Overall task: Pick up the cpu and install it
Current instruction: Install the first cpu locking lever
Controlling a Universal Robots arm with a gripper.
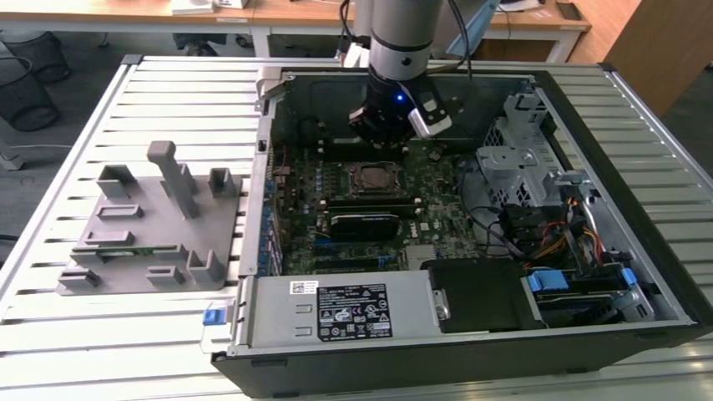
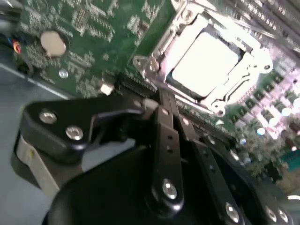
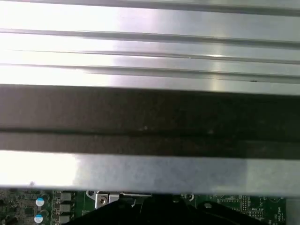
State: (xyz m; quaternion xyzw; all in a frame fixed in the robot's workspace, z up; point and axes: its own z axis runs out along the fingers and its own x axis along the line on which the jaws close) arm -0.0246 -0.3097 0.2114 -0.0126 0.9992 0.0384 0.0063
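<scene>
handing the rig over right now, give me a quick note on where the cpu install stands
Gripper: above the motherboard inside the open PC case, beyond the socket in the exterior view. Nothing shows between its fingers in the second wrist view; it is shut.
Cpu: lying in the socket, silvery top up, metal frame around it.
Grey fixture block: on the slatted table, at the exterior view's left of the case.
Done: cpu appears placed in the socket.
Left: whether it is fully seated and the frame latched cannot be told.
</scene>
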